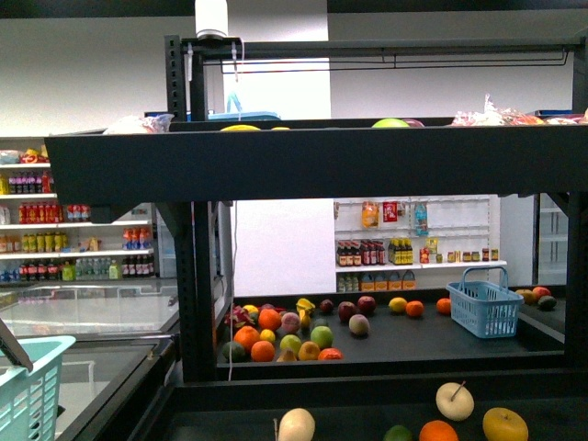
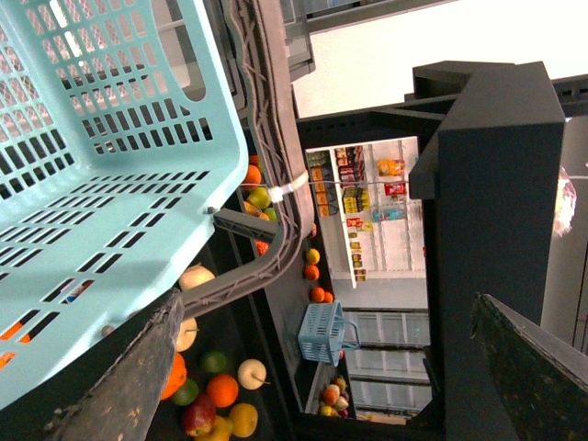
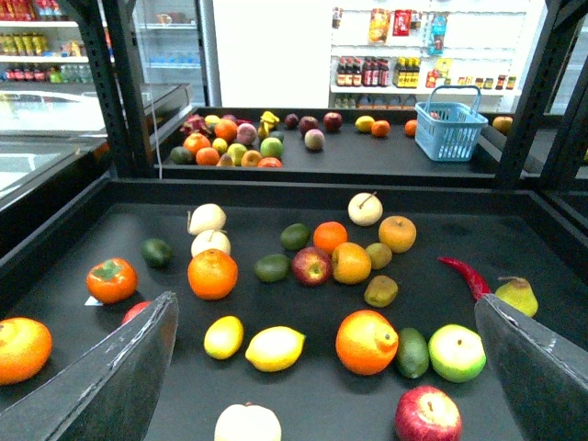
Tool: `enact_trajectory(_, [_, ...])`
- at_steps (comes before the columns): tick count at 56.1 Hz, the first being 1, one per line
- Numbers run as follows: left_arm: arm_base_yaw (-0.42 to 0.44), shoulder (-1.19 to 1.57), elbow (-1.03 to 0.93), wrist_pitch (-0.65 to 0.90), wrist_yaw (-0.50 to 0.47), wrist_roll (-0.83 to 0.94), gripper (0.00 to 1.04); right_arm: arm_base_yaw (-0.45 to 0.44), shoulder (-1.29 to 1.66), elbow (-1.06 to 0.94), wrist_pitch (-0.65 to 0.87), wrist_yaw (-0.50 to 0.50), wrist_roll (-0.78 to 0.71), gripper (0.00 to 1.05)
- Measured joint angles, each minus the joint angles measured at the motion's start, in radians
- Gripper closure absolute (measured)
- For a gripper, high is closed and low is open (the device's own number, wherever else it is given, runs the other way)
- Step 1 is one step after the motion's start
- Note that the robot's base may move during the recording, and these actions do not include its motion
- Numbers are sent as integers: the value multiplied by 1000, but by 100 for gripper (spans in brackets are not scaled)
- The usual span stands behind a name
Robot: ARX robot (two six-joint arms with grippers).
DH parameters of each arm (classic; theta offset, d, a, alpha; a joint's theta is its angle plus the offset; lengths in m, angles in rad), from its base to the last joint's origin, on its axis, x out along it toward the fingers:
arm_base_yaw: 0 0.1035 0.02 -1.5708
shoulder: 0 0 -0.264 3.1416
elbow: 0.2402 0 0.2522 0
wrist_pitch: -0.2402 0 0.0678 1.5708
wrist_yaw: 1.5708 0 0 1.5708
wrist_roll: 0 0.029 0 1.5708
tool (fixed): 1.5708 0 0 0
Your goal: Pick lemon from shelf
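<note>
The lemon [image 3: 275, 348] is lying on its side on the dark lower deck of the black shelf [image 3: 459, 268], in the near part of the fruit scatter. It is sitting just beside a smaller yellow fruit [image 3: 223, 336], with an orange [image 3: 367, 342] a little further off on its other side. The right gripper [image 3: 323, 303] is hanging over this deck with its jaws spread wide and nothing between them. The lemon is lying inside the span of the two fingers [image 3: 119, 377], nearer the one that is reaching past the persimmon [image 3: 111, 279], and it is touching neither. How high the gripper is hovering above the fruit is hard to judge from its own wrist camera. A pale cream fruit [image 3: 247, 424] is resting near the lemon on the camera side. The left gripper [image 2: 328, 296] is also standing open, with a pale blue basket [image 2: 101, 165] hanging from it by its grey handle. Neither gripper is showing in the front view, where the shelf [image 1: 303, 165] is filling most of the frame.
</note>
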Motion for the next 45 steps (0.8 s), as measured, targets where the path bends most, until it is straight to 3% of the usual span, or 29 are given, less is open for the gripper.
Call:
enact_trajectory(16, [-9, 237, 144, 116, -5, -109, 8, 0, 0, 0, 0, 0, 0, 7])
enact_trajectory(45, [-60, 512, 409, 113, -87, -113, 8, 0, 0, 0, 0, 0, 0, 7])
